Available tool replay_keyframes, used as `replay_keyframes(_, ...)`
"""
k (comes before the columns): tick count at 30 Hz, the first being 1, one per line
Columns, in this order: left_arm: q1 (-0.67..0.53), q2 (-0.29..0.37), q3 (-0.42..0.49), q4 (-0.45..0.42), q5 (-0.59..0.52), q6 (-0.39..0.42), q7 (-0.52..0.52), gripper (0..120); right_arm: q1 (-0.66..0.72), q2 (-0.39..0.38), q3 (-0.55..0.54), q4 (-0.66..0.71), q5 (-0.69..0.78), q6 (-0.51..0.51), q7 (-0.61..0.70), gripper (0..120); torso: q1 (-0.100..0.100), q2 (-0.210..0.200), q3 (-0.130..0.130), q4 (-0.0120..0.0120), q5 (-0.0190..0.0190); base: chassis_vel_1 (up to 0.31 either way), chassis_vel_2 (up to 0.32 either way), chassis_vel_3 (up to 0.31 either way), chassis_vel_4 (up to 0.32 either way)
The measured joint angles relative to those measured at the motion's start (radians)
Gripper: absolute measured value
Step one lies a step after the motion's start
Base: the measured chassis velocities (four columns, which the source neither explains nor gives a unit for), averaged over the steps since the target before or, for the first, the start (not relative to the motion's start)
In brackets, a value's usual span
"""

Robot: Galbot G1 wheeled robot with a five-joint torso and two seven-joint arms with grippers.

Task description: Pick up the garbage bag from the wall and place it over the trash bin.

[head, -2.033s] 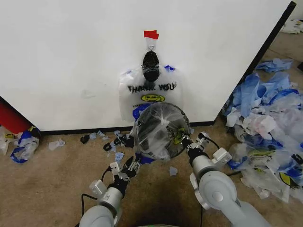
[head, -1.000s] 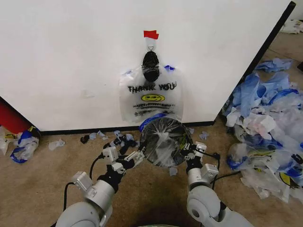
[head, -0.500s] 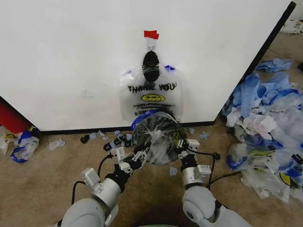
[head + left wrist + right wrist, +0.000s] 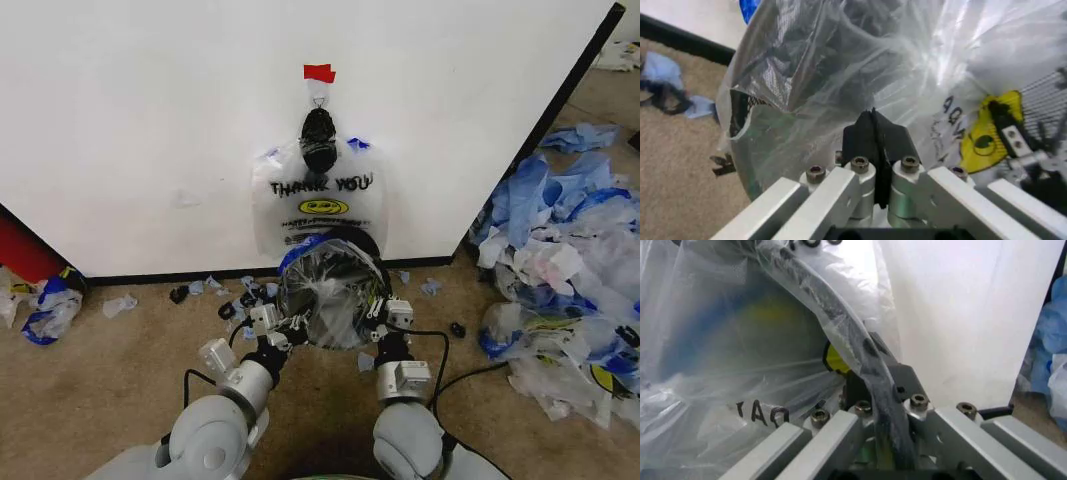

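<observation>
Since the moment before, both arms have drawn closer in beneath the small round black mesh trash bin (image 4: 332, 292), which has shifted slightly toward the large flat white wall panel (image 4: 150, 130) and now sits tilted between the two grippers, its mouth wrapped in thin clear plastic. The left gripper (image 4: 283, 331) has its black fingers (image 4: 875, 142) pressed flat together on the clear film (image 4: 840, 75) stretched over the bin's side. Opposite it, the right gripper (image 4: 376, 312) is clamped on the bin's black rim (image 4: 840, 325) through the plastic. Just beyond both grippers, a see-through garbage bag with "THANK YOU" lettering and a yellow smiley face (image 4: 318, 205) hangs on the wall under a small piece of red tape (image 4: 319, 72). Well off to the right gripper's outer side, blue-and-white plastic bags (image 4: 560, 240) lie heaped on the brown floor (image 4: 100, 380).
</observation>
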State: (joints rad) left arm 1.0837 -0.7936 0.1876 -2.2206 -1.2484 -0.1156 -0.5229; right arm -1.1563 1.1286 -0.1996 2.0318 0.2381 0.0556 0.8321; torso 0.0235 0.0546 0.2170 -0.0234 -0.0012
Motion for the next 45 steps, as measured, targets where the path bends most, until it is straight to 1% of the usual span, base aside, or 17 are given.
replay_keyframes(4, -0.004, -0.008, 0.002, 0.007, 0.001, 0.0, -0.007, 0, 0.001, -0.002, -0.008, 0.009, 0.01, -0.007, 0.009, 0, 0.0, 0.0, 0.0, 0.0, 0.0, 0.0, 0.0, 0.0, 0.0)
replay_keyframes(14, -0.057, -0.021, 0.045, 0.036, -0.008, -0.002, -0.023, 0, -0.001, -0.008, -0.006, 0.015, 0.012, -0.008, 0.013, 0, 0.0, 0.0, 0.0, -0.0002, 0.0, 0.0, 0.0, 0.0, 0.0)
replay_keyframes(18, -0.091, -0.039, 0.072, 0.054, -0.014, -0.003, -0.036, 0, -0.005, 0.0, -0.023, 0.013, 0.002, -0.012, 0.014, 0, 0.0, 0.0, 0.0, -0.0003, 0.0, 0.0, 0.0, 0.0, 0.0)
replay_keyframes(28, -0.108, -0.06, 0.081, 0.081, -0.014, -0.004, -0.053, 0, -0.01, 0.003, -0.041, 0.018, -0.009, -0.021, 0.018, 0, 0.0, 0.0, 0.0, -0.0002, 0.0, 0.0, 0.0, 0.0, 0.0)
replay_keyframes(34, -0.138, -0.088, 0.108, 0.119, -0.012, -0.007, -0.073, 0, -0.012, 0.011, -0.065, 0.022, -0.016, -0.027, 0.018, 0, 0.0, 0.0, 0.0, -0.0003, -0.0001, 0.0, 0.0, 0.0, 0.0)
replay_keyframes(41, -0.15, -0.091, 0.123, 0.139, -0.001, -0.014, -0.076, 0, -0.01, 0.011, -0.065, 0.022, -0.015, -0.027, 0.018, 0, 0.0, 0.0, 0.0, -0.0003, 0.0, 0.0, 0.0, 0.0, 0.0)
replay_keyframes(45, -0.147, -0.089, 0.124, 0.124, -0.001, -0.016, -0.076, 0, 0.004, 0.011, -0.056, 0.011, 0.003, -0.027, 0.02, 0, 0.0, 0.0, 0.0, -0.0003, 0.0, 0.0, 0.0, 0.0, 0.0)
